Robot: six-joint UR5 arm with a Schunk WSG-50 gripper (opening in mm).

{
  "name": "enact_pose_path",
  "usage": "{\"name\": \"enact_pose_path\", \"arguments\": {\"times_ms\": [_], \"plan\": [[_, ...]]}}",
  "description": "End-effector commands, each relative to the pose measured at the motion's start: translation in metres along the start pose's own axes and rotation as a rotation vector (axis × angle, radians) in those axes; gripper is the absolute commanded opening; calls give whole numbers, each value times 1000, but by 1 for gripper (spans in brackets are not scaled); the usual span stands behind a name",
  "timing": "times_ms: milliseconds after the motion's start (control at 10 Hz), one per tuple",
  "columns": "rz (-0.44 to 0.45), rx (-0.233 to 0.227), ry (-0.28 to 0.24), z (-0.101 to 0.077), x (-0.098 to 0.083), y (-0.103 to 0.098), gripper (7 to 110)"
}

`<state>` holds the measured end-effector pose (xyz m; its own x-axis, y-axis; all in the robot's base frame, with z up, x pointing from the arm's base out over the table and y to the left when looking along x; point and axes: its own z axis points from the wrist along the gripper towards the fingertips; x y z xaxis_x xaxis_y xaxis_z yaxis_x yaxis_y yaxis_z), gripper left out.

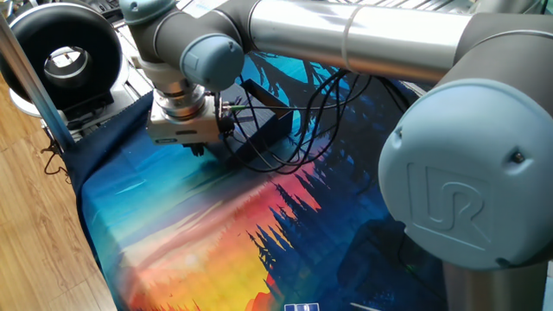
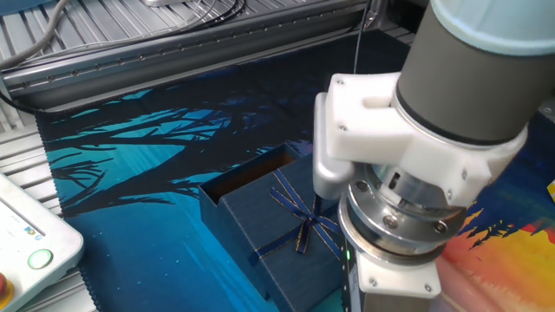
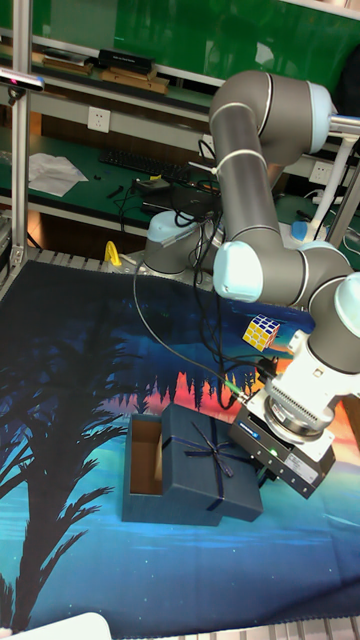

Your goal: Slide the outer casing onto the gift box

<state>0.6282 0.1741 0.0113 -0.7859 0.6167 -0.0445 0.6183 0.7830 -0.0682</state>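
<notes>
We see the square dark navy ribbed-card outer casing [image 3: 210, 468] with a thin ribbon bow [image 2: 302, 227] across its top, lying askew on the gift box on the tabletop's printed forest-sunset cloth [image 3: 70, 400]. It sits partway over the plain dark gift box [image 3: 145, 457] — one end of the tray's brownish inside shows past the casing's edge. The pincer [image 1: 198, 149] is low beside the casing, at the end away from that exposed tray; we cannot tell how far open it is. A colour puzzle cube [image 3: 261, 331] lies on the cloth well beyond the casing.
</notes>
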Motion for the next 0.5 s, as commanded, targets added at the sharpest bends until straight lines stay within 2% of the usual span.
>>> {"name": "enact_pose_path", "arguments": {"times_ms": [0, 400], "plan": [[-2, -11, 20, -8, -3, -5, 7], [-17, -14, 40, -17, -8, -16, 7]]}}
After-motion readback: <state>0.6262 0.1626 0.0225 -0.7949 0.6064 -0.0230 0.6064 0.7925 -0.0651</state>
